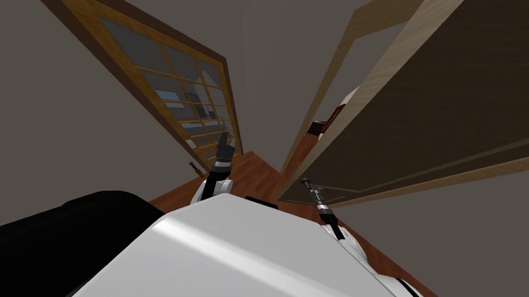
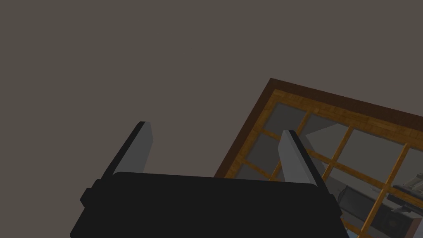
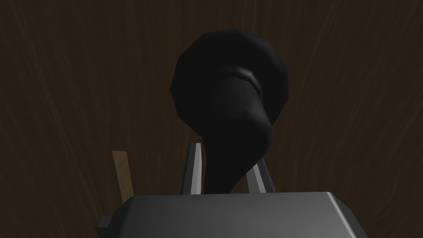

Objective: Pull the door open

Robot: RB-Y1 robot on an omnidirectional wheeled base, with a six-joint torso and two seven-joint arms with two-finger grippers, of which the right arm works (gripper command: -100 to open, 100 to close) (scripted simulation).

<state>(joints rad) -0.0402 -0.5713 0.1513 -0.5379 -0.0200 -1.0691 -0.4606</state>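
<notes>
The right gripper (image 3: 225, 163) is clamped on the black lever handle (image 3: 231, 95) of the dark brown wooden door (image 1: 424, 116); its two thin grey fingers (image 3: 194, 169) press the lever's neck from both sides. The door is at my right side. It seems to stand a little out of its light wooden frame (image 1: 383, 17), but the slanted view makes this unsure. The left gripper (image 2: 215, 128) is raised with its fingers apart and nothing between them, before a plain grey wall (image 2: 124, 62), beside a brown wooden-framed window with glass panes (image 2: 330, 140).

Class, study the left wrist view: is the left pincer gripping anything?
No: the left pincer is open, its fingers standing wide apart with nothing held between them.
</notes>
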